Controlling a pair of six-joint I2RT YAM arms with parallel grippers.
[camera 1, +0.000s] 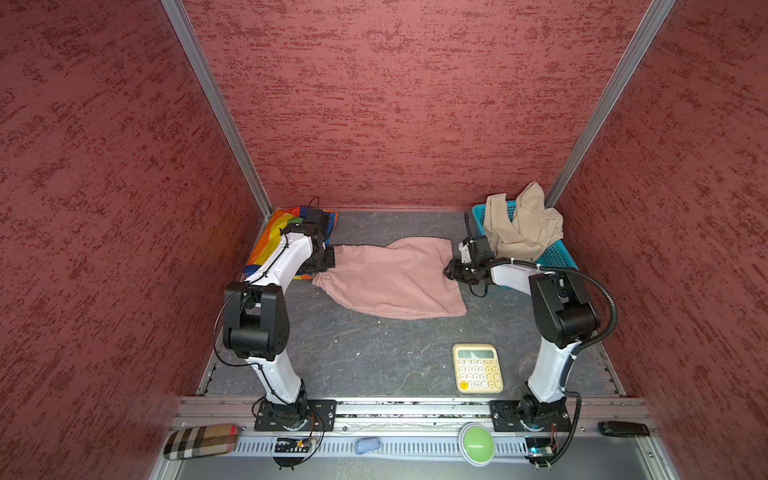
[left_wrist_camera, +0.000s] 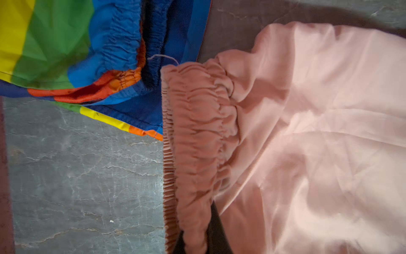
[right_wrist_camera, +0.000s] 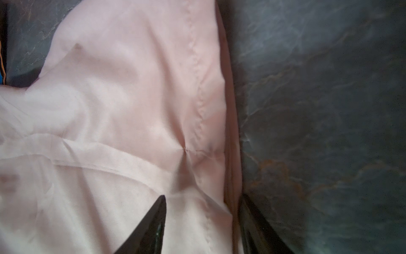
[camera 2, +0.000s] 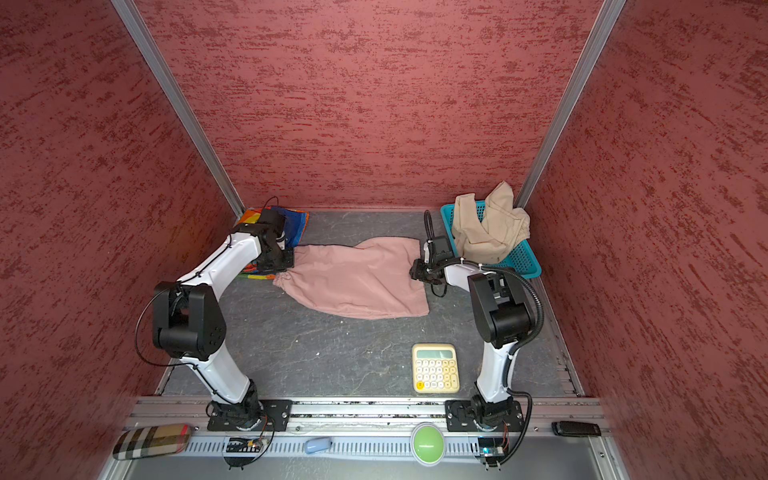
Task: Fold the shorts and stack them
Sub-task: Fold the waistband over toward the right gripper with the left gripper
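The pink shorts [camera 1: 395,278] lie spread on the surface [camera 1: 374,353] between the two arms. Their long axis runs straight from the left fingers [left_wrist_camera: 216,233] to the right fingers [right_wrist_camera: 151,226]. The gathered waistband [left_wrist_camera: 193,132] points toward the left fingers and the leg hem [right_wrist_camera: 222,110] toward the right fingers. The left fingers are closed on the waistband away from its far corner, and the rest of the elastic sags away from them down onto the surface. That grip looks meant to anchor one end, so the cloth can be drawn flat or carried over in a fold. The right fingers stand apart astride the hem edge, one tip resting on the pink cloth and the other on the bare surface just beside it. They are not clamped on anything. Taking the opposite end would probably give each arm one end of the long axis, which suits a fold bringing hem to waistband. Behind the left fingers, touching the waistband, the rainbow shorts [camera 1: 270,245] lie flat, their own blue elastic facing the pink one. That is likely the spot for the stack, which would explain holding the pink waistband so close to it. Beyond the right fingers, the beige shorts [camera 1: 519,228] sit heaped in the teal basket [camera 1: 557,257], not yet folded.
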